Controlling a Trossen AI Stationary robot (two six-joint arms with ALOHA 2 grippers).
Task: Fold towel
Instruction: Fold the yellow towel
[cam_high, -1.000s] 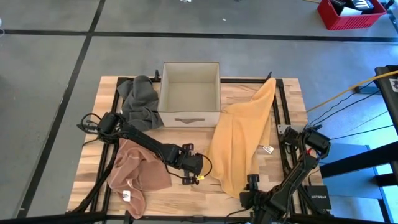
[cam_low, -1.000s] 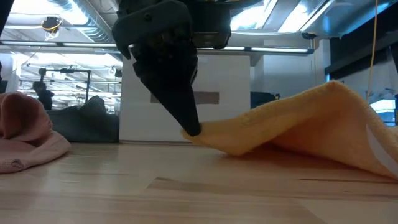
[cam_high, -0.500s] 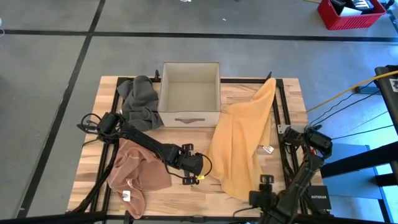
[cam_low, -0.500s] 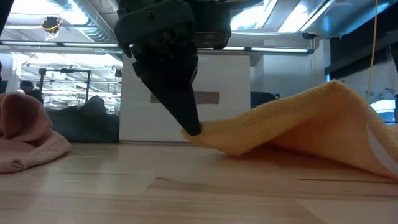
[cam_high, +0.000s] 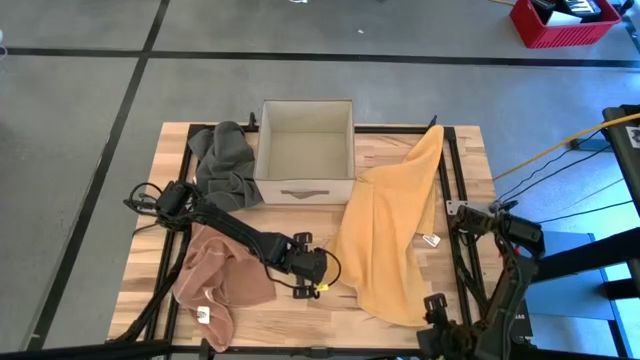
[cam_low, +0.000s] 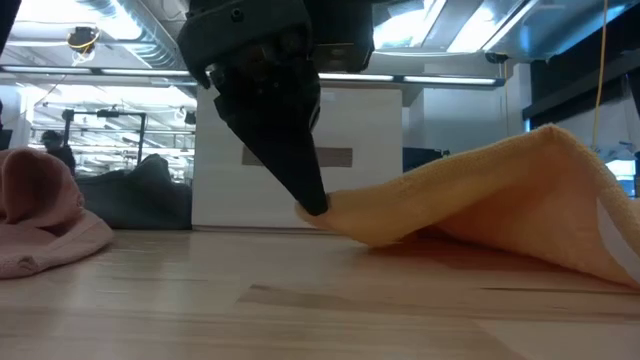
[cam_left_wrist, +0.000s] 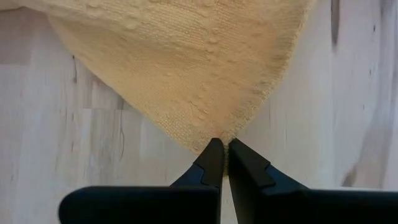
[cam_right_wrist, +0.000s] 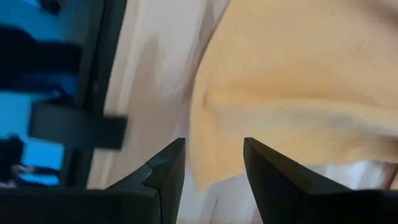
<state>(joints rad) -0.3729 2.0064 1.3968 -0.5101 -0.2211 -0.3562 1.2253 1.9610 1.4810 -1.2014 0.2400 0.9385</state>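
At the left of the high view lie a pink cloth (cam_high: 215, 272) and, above it, a grey cloth (cam_high: 226, 160); neither is part of the fold in hand. The left gripper (cam_high: 318, 266) sits at centre frame with its fingers clenched on the left corner of the yellow towel (cam_high: 385, 235), low on the table (cam_high: 460, 140). The wrist view shows only the very tip of that corner pinched between the fingertips (cam_left_wrist: 214, 155).

Risk 1: the bite is shallow. Any pull across the table may draw the corner out of the fingers, and the fold would collapse.

An open box (cam_high: 305, 150) stands at upper centre, just beside the towel's upper edge. Risk 2: a lifted fold swung upward in frame could snag on the box wall.

The towel runs from upper right to lower centre, rumpled, not flat. Risk 3: folding over these wrinkles would give an uneven result.

The right gripper (cam_right_wrist: 211, 165) hangs at the lower right edge, fingers apart, holding nothing, over the towel's lower corner. Risk 4: with that corner unheld, the towel may drag instead of folding.
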